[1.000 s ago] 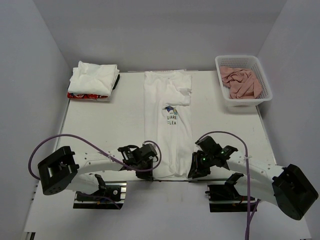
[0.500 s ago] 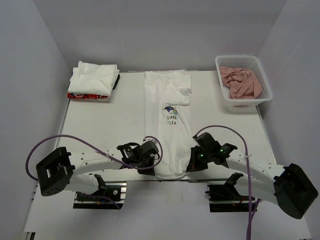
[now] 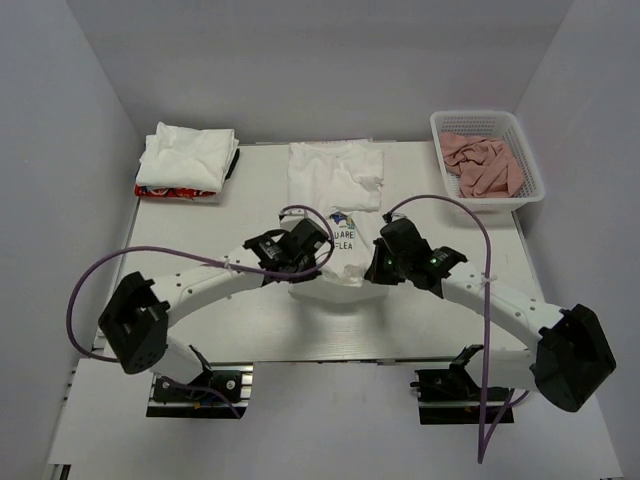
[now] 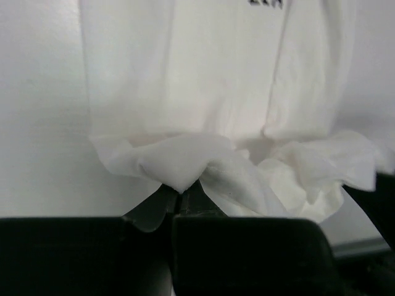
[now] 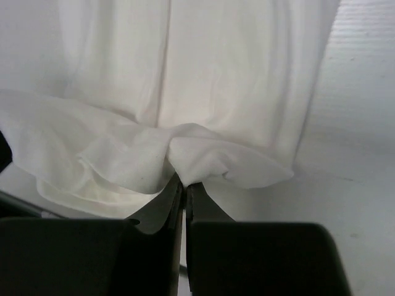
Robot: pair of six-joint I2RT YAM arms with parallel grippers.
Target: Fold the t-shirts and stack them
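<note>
Landmark: we place everything from the white basket (image 3: 487,125) holding the pink cloths (image 3: 483,165).
T-shirt: the white t-shirt (image 3: 337,175) lies on the table (image 3: 200,240) to the left of the basket. Its collar end is level with the basket and its length runs toward the arms.
Hem: the hem (image 4: 185,160) is lifted off the table and bunched, nearer the arms than the basket.
Left tool: the left tool (image 3: 318,247) is closed tight on the hem corner farther from the basket. Its wrist view shows a peak of cloth nipped between the fingers.
Right tool: the right tool (image 3: 375,262) is pinched closed on the hem corner nearer the basket.
Folded pile: a folded pile (image 3: 187,155) of white shirts sits well apart to the left of the basket, level with it.
Handling: we judge the cotton light, soft and limp. It sags between the two grips and will drape rather than hold a line.
Where to hold: we think the hem corners are best, taking both layers, so the edge travels level.
Writing: a colourful print (image 3: 343,222) has dark lettering below it, which we read from above as "UARE FLEA". The left wrist view cuts off all but the letters' lower edges. We see no brand label.
</note>
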